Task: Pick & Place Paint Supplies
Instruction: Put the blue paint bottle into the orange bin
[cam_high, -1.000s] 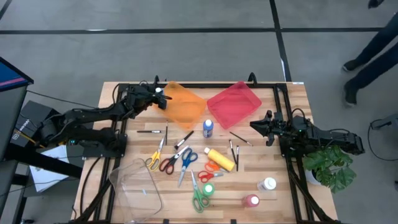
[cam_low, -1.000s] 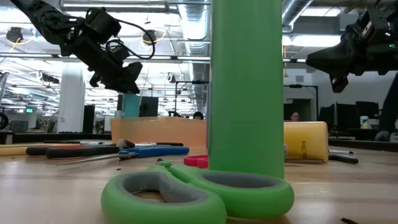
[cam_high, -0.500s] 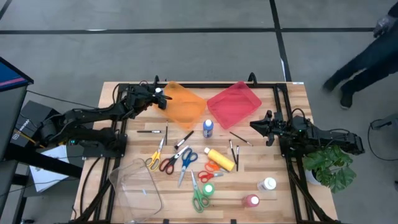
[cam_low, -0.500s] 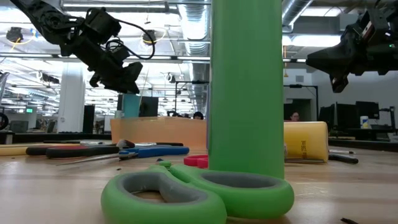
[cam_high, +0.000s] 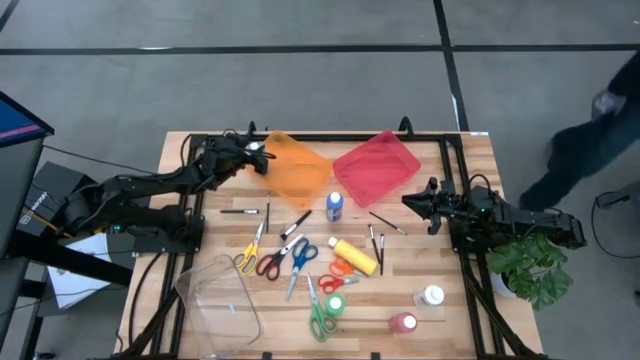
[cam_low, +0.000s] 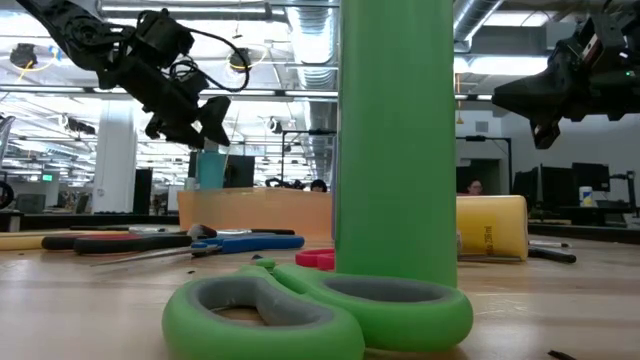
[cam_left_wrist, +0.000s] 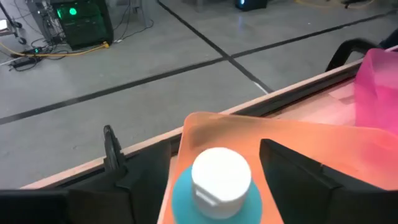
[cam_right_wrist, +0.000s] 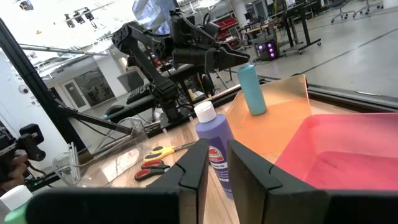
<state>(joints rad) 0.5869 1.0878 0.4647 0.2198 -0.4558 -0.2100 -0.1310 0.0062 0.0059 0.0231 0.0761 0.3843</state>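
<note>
Risk: the teal bottle (cam_left_wrist: 216, 186) stands upright in the orange tray (cam_high: 293, 165) at the counter's far edge; a knock from the lifting arm could topple it.
Left gripper (cam_high: 258, 156): jaws spread, bottle directly between them, apparently let go.
Right gripper (cam_high: 410, 201): jaws slightly open, empty, waiting near the right edge.

Robotics lab or open industrial workspace showing. Grey concrete floor (cam_high: 300, 60) with dark tape lines running around wooden table (cam_high: 430, 270). Exposed ceiling ducts (cam_low: 300, 70) and strip lights hanging overhead, rows of desks and monitors (cam_low: 600, 180) stretching behind. Green-lit equipment rack (cam_left_wrist: 84, 22) with loose cables sitting on floor. Person (cam_high: 590, 140) walking past table edge.
</note>
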